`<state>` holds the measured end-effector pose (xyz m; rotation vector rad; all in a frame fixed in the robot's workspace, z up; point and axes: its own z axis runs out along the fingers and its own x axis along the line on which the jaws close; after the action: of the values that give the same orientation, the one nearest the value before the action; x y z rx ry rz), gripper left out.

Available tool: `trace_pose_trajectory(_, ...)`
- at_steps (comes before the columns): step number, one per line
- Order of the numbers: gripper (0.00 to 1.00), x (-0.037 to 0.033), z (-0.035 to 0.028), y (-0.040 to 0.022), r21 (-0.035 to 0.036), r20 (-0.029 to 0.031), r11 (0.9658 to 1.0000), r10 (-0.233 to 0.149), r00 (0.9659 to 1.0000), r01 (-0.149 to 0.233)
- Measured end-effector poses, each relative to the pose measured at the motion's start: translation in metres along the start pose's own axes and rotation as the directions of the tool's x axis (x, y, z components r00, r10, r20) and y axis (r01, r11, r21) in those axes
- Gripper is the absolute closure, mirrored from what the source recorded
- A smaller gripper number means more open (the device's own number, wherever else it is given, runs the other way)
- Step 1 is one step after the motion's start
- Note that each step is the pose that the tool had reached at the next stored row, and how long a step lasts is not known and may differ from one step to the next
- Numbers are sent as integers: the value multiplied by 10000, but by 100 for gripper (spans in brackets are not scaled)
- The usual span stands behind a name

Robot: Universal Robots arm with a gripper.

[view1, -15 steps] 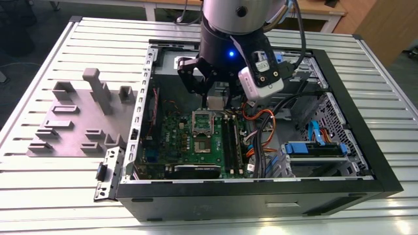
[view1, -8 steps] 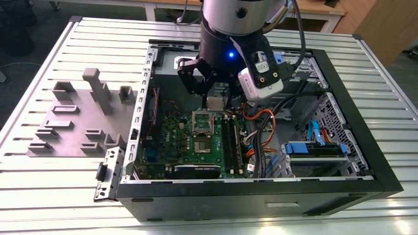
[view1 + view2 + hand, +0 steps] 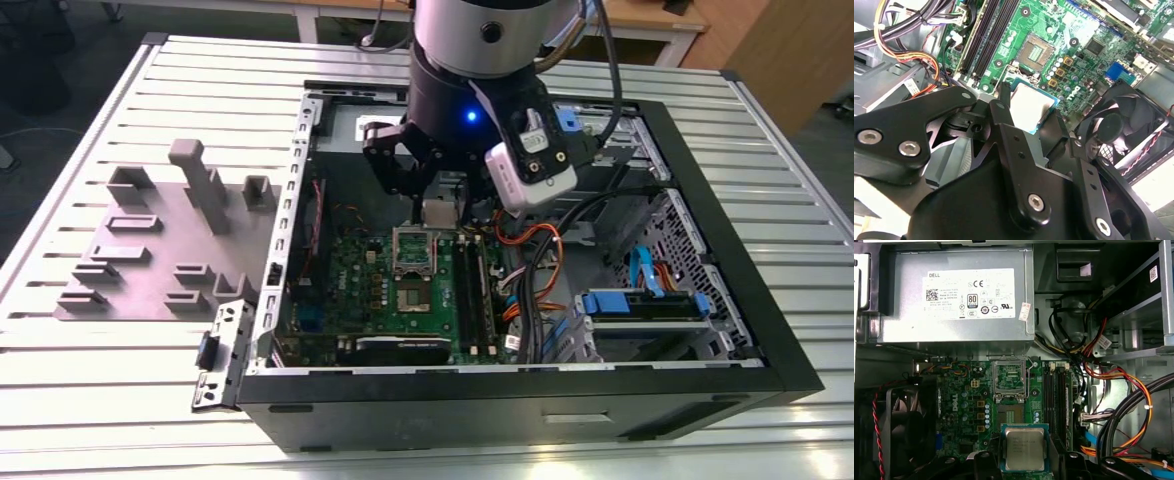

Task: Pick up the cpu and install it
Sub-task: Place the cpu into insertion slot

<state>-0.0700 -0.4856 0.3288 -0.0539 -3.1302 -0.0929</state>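
Fingers (image 3: 985, 463) pinch cpu (image 3: 1025, 449) by two opposite edges. Chip held flat, metal top up, hanging clear above board (image 3: 961, 407). Open socket (image 3: 1013, 414) lies just past cpu's edge, toward power supply (image 3: 954, 300). Cpu seems not yet over socket.

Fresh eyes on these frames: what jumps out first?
First, the cpu clamped in the black gripper, held over the green motherboard inside the open computer case. Just beyond it on the board sits the bare socket. At the exterior view's left, grey plastic blocks stand on the slatted table.
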Motion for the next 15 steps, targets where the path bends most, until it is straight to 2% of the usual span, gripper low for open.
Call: trace_pose_trajectory(15,53,0,42,-3,1,-1,10000,0,10000,0)
